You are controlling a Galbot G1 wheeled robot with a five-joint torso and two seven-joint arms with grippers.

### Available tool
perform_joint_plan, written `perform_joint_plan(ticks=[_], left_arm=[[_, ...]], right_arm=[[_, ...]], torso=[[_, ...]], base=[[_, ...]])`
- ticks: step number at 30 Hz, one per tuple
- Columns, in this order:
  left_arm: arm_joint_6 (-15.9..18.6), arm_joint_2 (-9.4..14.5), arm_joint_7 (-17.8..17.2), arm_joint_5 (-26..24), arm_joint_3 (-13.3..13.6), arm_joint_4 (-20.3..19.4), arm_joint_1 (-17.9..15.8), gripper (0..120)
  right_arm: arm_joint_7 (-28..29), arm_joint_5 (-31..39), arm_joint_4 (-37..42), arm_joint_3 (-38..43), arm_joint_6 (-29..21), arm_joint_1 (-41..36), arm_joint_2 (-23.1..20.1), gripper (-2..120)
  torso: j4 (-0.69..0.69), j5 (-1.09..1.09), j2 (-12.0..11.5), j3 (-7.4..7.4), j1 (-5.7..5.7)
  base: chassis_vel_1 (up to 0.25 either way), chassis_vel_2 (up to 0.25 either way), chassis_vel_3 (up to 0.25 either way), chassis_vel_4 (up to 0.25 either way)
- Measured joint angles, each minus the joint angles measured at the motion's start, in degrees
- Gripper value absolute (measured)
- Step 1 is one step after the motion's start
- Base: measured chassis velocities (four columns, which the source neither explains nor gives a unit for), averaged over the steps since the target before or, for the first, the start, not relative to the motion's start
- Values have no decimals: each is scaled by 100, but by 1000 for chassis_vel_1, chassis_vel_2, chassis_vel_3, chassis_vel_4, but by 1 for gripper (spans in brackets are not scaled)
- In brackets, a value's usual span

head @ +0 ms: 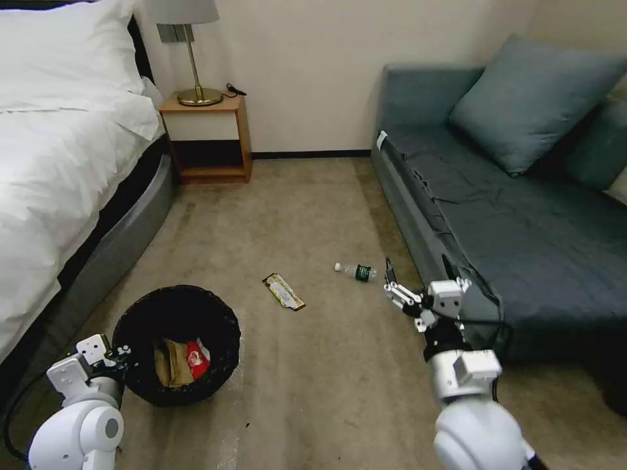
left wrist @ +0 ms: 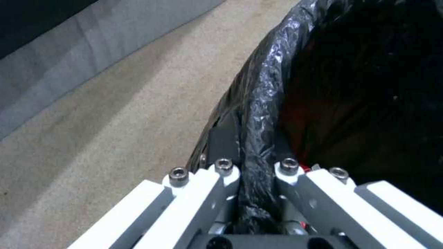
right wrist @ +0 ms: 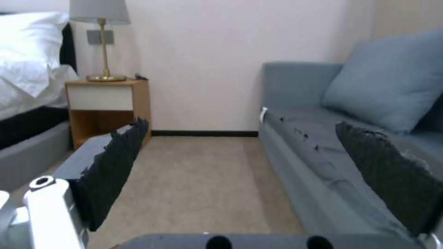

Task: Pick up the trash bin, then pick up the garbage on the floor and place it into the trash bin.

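The trash bin [head: 176,313], round and lined with a crinkly black bag, hangs low at the left, tilted toward me. My left gripper [head: 121,356] is shut on its left rim. The left wrist view shows the gripper [left wrist: 256,167] clamping the bag-covered rim [left wrist: 268,86]. Inside the bin lie a tan paper bag [head: 171,363] and a red wrapper [head: 196,358]. A flat brown-yellow wrapper [head: 283,291] and a small clear bottle [head: 358,271] with a green label lie on the carpet. My right gripper [head: 392,281] hovers open just right of the bottle, holding nothing [right wrist: 249,159].
A bed [head: 59,170] runs along the left. A wooden nightstand [head: 209,140] with a lamp [head: 189,52] stands by the back wall. A grey-blue sofa [head: 516,215] with a cushion [head: 532,101] lines the right side, close to my right arm. Carpet lies open between them.
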Motion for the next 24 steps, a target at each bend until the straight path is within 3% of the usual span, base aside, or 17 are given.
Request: perform_joint_plan(ticks=[4, 12, 24], left_arm=[[-4, -12, 1, 0, -1, -14, 10, 3], [-21, -49, 1, 32, 8, -40, 53, 3], [-39, -61, 1, 40, -15, -48, 60, 3]], right_arm=[[-120, -215, -116, -79, 221, -107, 230, 100], [-192, -315, -210, -139, 381, -135, 287, 100], [-194, -291, -313, -173, 437, -73, 299, 100]], torso=[[0, 0, 0, 0, 0], [0, 1, 0, 0, 0], [-1, 1, 0, 1, 0]], base=[[0, 0, 0, 0], [-18, 14, 13, -12], [-174, 175, 181, -171]])
